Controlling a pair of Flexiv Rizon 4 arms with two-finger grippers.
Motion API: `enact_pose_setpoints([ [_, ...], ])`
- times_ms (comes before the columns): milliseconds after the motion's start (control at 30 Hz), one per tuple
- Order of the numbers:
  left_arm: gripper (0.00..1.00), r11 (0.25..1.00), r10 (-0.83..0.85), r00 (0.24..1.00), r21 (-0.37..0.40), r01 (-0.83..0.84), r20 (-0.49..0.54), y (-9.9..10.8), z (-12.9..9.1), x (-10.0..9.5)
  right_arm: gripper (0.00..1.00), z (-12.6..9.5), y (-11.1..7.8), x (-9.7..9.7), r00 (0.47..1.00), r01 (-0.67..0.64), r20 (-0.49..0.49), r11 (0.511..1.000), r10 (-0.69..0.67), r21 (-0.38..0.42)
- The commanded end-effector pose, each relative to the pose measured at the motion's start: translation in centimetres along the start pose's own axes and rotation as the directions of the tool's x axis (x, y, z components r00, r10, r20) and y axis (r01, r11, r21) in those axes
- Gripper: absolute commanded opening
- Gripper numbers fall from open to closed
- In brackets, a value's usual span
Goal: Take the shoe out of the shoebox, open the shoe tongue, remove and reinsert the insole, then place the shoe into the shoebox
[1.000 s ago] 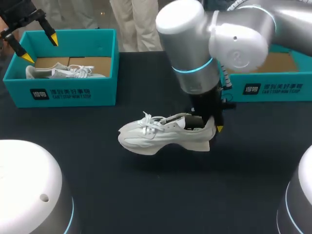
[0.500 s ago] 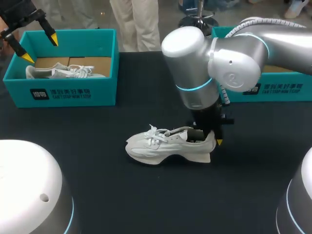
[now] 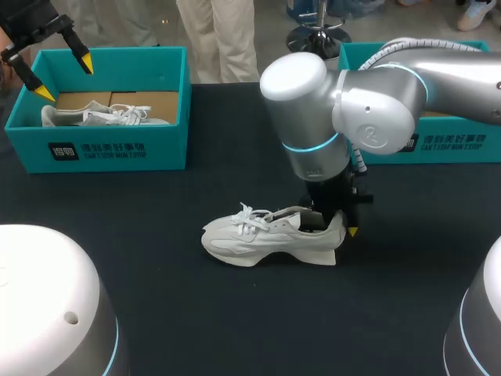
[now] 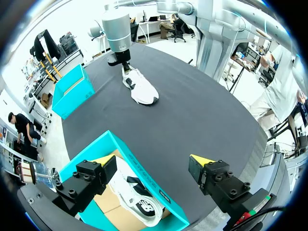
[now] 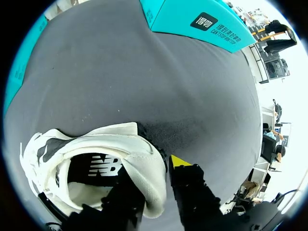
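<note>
A white brand logo stands on the dark insole (image 5: 98, 169) inside the shoe (image 5: 86, 144), just beside the inner finger of the right gripper (image 5: 155, 180), which pinches the heel collar. Beyond that gripper, well apart from it, the right box (image 3: 446, 143) carries dark print on its near wall: a dark square emblem, a row of characters and a smaller line of capitals beneath. The left box (image 3: 98, 149), under the left gripper (image 3: 64, 78), bears the same kind of print on its near wall. The second shoe (image 4: 139, 202), lying in that box below the spread fingers, shows a dark mark on its side, too small to read.
</note>
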State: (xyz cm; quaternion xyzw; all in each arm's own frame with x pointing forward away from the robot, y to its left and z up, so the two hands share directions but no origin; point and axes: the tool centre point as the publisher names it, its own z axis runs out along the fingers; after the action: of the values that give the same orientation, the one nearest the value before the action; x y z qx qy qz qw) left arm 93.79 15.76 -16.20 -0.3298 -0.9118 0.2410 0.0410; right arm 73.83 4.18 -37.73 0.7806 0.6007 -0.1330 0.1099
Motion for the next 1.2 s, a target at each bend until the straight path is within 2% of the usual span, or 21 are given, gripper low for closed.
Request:
enact_pose_setpoints([
  [33, 1.0, 1.0, 0.001, 1.0, -0.001, -0.001, 0.0, 0.0, 0.0, 0.0, 1.0, -1.1, -0.3, -0.5, 1.0, -0.006, -0.013, 1.0, 0.006, -0.012],
  [200, 1.0, 1.0, 0.001, 1.0, -0.001, -0.001, 0.0, 0.0, 0.0, 0.0, 1.0, -2.9, -0.7, -0.9, 0.999, 0.007, -0.031, 0.999, -0.008, -0.031],
  [367, 1.0, 1.0, 0.001, 1.0, -0.001, -0.001, 0.0, 0.0, 0.0, 0.0, 1.0, -5.1, -0.8, -1.7, 0.993, 0.03, -0.115, 0.998, -0.037, -0.06],
  [867, 1.0, 1.0, 0.001, 1.0, -0.001, -0.001, 0.0, 0.0, 0.0, 0.0, 1.0, -11.6, -1.0, -3.9, 0.963, 0.142, -0.208, 0.98, -0.17, -0.141],
  [1200, 1.0, 1.0, 0.001, 1.0, -0.001, -0.001, 0.0, 0.0, 0.0, 0.0, 1.0, -11.6, -1.0, -3.9, 0.963, 0.142, -0.208, 0.98, -0.17, -0.141],
])
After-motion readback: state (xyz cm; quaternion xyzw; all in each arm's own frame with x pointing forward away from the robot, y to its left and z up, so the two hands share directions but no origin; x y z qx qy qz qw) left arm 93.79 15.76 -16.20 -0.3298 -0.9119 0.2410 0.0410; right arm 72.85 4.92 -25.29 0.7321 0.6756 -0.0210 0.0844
